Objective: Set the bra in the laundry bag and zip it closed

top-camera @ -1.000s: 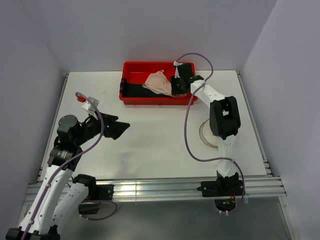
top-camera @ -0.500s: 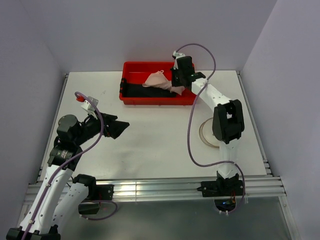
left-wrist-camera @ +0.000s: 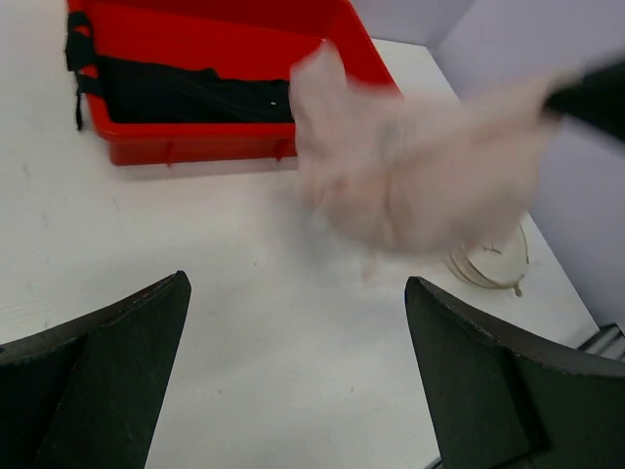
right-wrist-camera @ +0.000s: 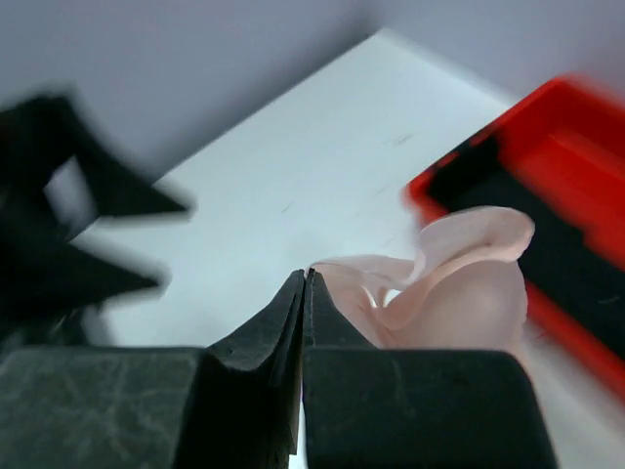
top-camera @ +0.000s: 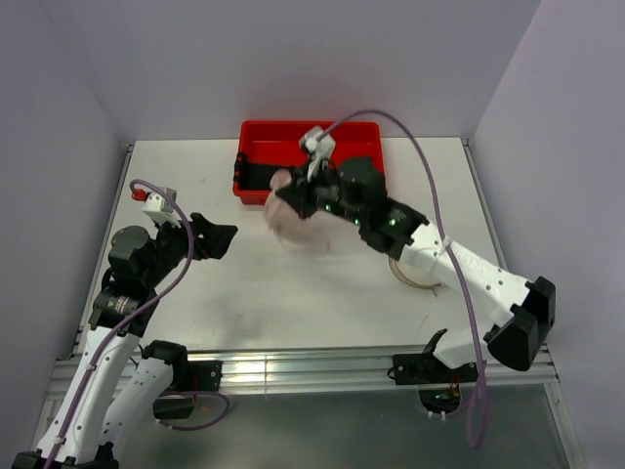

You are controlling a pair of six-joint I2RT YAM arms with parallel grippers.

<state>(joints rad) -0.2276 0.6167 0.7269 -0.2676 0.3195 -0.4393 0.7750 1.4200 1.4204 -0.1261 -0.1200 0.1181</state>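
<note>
Right gripper [right-wrist-camera: 305, 285]: jaws fully closed, pads pinched on a thin edge of the bra [right-wrist-camera: 459, 293]. An edge pinch makes sense, since soft fabric has no rigid grab point, and it lets both cups hang free below the fingers instead of bunching in the jaw.

The bra is off the table [top-camera: 244, 293], dangling over the bare surface just in front of the red tray [top-camera: 293, 124], clear of its near wall. It is motion-blurred in the top and left wrist views, so I can't read the strap layout. The dark fabric [left-wrist-camera: 186, 98] lies in the tray, untouched.

Left gripper [left-wrist-camera: 296, 283]: jaws spread wide, holding nothing, hovering over the left of the table and aimed at the hanging bra. My read is that it is staged for a second grip or to steady the bag, because one pinch point leaves the bra floppy.

The laundry bag [left-wrist-camera: 488, 262] lies flat on the table to the right, well apart from the bra and partly under the right forearm in the top view. I can't tell whether its zip is open.

Status guess: pick done, transfer to the bag not done, zip not started. Risk: a thin pinch on slick fabric could slip, and the free straps could snag on the bag rim.
</note>
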